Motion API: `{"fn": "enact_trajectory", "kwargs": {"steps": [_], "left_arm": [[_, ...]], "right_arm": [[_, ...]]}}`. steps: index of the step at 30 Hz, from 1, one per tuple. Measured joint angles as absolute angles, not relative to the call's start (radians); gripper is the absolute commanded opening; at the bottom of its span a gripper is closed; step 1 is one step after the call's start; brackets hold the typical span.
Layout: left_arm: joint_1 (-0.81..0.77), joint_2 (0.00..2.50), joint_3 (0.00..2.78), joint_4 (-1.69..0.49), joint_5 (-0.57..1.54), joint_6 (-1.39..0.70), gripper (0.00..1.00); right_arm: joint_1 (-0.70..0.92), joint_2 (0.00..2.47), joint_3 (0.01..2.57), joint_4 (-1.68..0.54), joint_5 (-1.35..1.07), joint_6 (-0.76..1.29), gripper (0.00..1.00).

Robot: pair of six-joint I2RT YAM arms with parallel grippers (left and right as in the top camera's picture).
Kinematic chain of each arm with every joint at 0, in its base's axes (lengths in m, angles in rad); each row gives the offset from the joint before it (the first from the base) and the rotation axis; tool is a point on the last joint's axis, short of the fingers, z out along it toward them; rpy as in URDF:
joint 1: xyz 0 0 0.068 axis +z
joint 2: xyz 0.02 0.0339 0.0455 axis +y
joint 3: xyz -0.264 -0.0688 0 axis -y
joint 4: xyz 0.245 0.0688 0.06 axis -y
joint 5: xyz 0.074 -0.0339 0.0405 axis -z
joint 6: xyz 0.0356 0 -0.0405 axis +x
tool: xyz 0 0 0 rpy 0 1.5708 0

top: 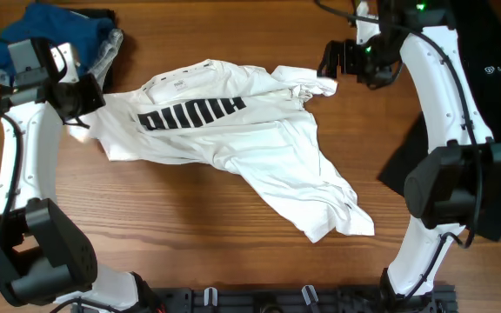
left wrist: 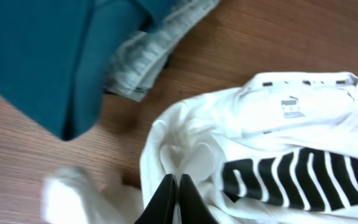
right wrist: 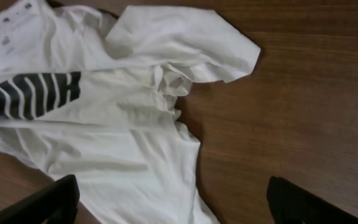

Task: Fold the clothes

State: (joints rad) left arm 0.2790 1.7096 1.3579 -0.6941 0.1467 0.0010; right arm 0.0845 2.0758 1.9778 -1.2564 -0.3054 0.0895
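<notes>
The white T-shirt (top: 259,152) with a black striped print lies crumpled across the table's middle, its collar toward the far side. My left gripper (top: 83,103) is at the shirt's left sleeve; in the left wrist view (left wrist: 176,186) its black jaws are shut on a fold of the white cloth (left wrist: 185,152), next to the print (left wrist: 303,177) and collar label (left wrist: 289,107). My right gripper (top: 333,63) hovers above the shirt's right sleeve (right wrist: 185,43); its jaws (right wrist: 173,199) are wide open and empty.
Blue and grey garments (top: 59,35) are piled at the back left, close behind my left gripper (left wrist: 36,56). A black garment with a light logo (top: 485,78) lies at the right edge under the right arm. Bare wood shows in front of the shirt.
</notes>
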Motion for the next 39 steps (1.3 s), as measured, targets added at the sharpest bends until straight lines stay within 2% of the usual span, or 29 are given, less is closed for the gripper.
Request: {"fn": "enact_trajectory", "kwargs": {"steps": [10,11,13,15,17,23,27,29,35,39], "left_arm": [[0.221,1.710,1.358,-0.715,0.154,0.001,0.04],[0.221,1.710,1.358,-0.720,0.154,0.001,0.04],[0.221,1.710,1.358,-0.722,0.154,0.001,0.04],[0.221,1.710,1.358,-0.723,0.154,0.001,0.04],[0.221,1.710,1.358,-0.723,0.154,0.001,0.04],[0.221,1.710,1.358,-0.723,0.154,0.001,0.04],[0.221,1.710,1.358,-0.730,0.154,0.001,0.04],[0.221,1.710,1.358,-0.738,0.156,0.001,0.04],[0.215,1.710,1.358,-0.745,0.180,0.001,0.04],[0.215,1.710,1.358,-0.757,0.181,0.001,0.04]], "right_arm": [[0.181,2.076,1.490,-0.767,-0.302,0.037,0.75],[0.189,2.076,1.448,-0.741,-0.302,0.036,0.70],[0.208,2.074,1.411,-0.689,-0.303,0.031,0.54],[0.229,2.074,1.403,-0.641,-0.303,0.030,0.33],[0.240,2.074,1.400,-0.597,-0.303,0.029,0.04],[0.226,2.074,1.419,-0.524,-0.263,0.057,0.04],[0.112,2.078,1.681,-0.494,-0.226,0.073,0.04],[0.031,2.077,1.812,-0.392,-0.212,0.103,0.04],[-0.007,2.077,1.841,-0.156,-0.180,0.165,0.04],[0.000,2.077,1.846,-0.166,-0.150,0.169,0.04]]}}
